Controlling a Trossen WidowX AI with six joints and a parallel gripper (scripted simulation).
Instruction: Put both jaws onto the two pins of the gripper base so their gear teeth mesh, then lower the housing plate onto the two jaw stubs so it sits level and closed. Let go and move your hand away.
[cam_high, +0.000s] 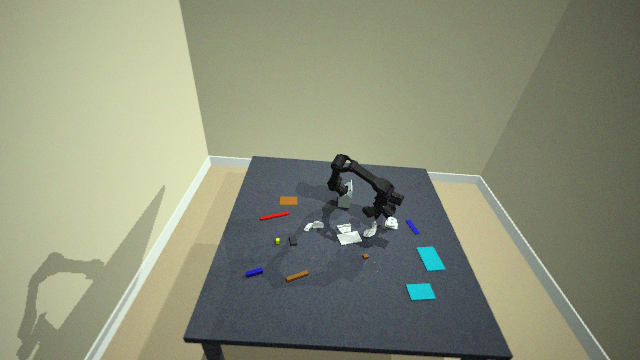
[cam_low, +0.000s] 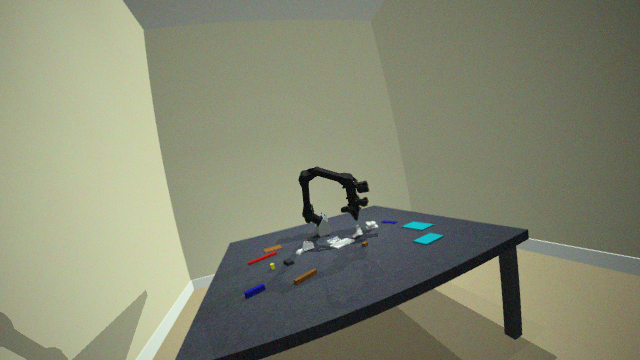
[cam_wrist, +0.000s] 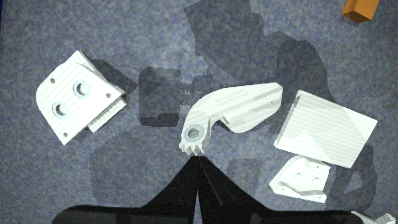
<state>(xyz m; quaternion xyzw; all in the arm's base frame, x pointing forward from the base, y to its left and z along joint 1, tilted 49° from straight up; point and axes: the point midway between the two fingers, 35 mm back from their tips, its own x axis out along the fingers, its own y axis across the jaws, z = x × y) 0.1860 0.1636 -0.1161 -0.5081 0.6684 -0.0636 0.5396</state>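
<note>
A white curved jaw (cam_wrist: 232, 110) lies on the dark table with its toothed end toward me. My gripper (cam_wrist: 197, 162) is shut, and its fingertips meet right at those teeth with nothing visible between them. The white gripper base (cam_wrist: 75, 97) with two pins lies apart on the left. A flat white plate (cam_wrist: 325, 130) and a smaller white piece with holes (cam_wrist: 300, 180) lie on the right. In the top view the gripper (cam_high: 374, 212) hangs just over this jaw (cam_high: 370, 229), with the base (cam_high: 391, 221) beside it. The second jaw (cam_high: 314, 226) lies further left.
A grey block (cam_high: 345, 200) stands by the arm's foot. Loose pieces are scattered about: an orange cube (cam_wrist: 359, 9), a blue bar (cam_high: 412, 226), a red bar (cam_high: 274, 216), an orange bar (cam_high: 297, 276) and two cyan tiles (cam_high: 430, 258).
</note>
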